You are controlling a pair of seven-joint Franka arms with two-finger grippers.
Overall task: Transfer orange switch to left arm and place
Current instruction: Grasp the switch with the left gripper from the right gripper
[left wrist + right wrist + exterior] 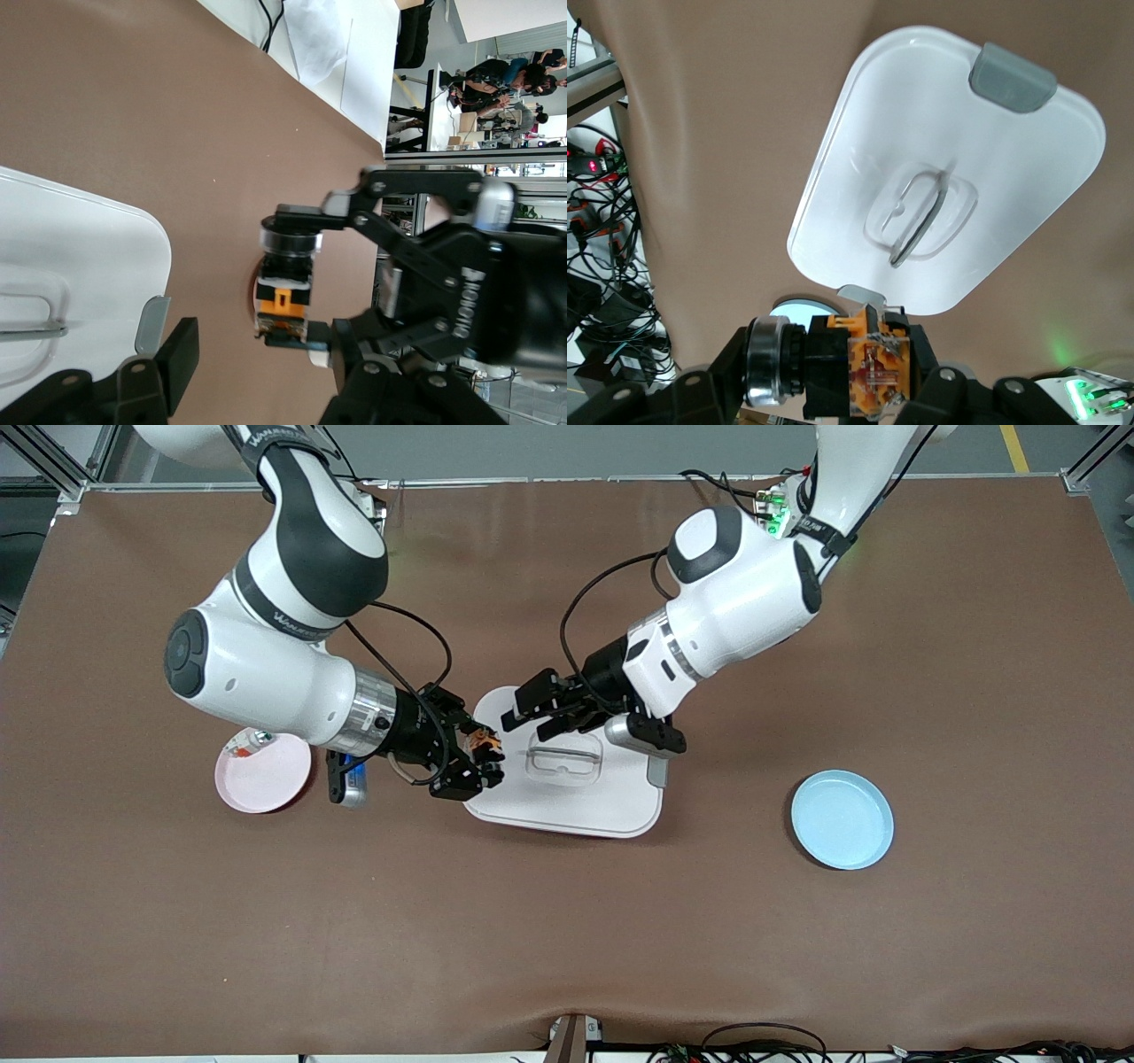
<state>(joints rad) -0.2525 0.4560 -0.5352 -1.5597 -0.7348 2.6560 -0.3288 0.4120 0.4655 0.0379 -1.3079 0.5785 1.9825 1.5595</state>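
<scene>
Switch: the orange switch is pinched in the right gripper, over the box edge at the box's 9 o'clock.
Right fingers: clamped on the switch's two ends.
Left gripper: the left gripper hovers over the box lid, toward 11 o'clock, fingers spread and empty.
Handling: likely light, rigid and small, with hard plastic that could slip or twist.
Where to grip: judged best across the middle of the body, clear of the right fingers.
Plates: a pink plate and a blue plate flank the box.
</scene>
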